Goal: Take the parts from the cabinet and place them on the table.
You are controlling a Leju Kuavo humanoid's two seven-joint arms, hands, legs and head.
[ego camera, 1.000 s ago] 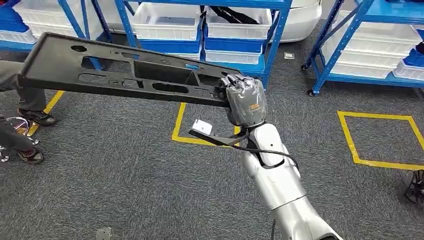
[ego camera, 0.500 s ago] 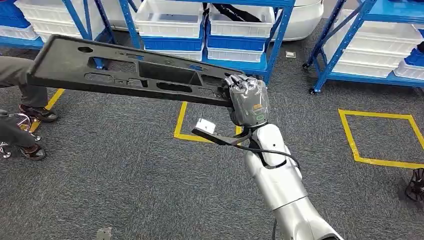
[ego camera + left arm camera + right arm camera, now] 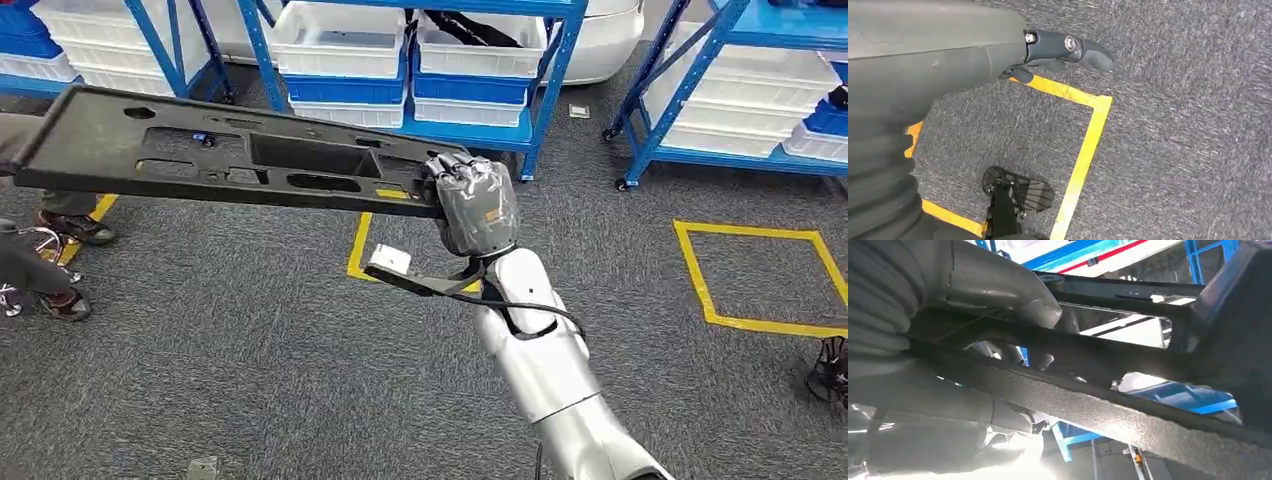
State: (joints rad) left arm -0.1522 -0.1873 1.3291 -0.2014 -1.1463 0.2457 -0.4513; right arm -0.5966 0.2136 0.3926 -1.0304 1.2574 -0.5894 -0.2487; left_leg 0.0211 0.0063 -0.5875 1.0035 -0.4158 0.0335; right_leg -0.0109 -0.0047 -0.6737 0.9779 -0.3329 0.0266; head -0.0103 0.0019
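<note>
The right hand (image 3: 472,203) grips one end of the long black part (image 3: 230,160) — it sticks out far left, above the floor. The left hand (image 3: 1058,50) hangs empty, fingers apart.

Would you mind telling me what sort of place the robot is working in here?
Probably a warehouse or factory parts store: blue metal shelving holds rows of white and blue storage bins, yellow tape squares mark spots on the grey carpet floor, and the right hand carries a long black plastic part.
</note>
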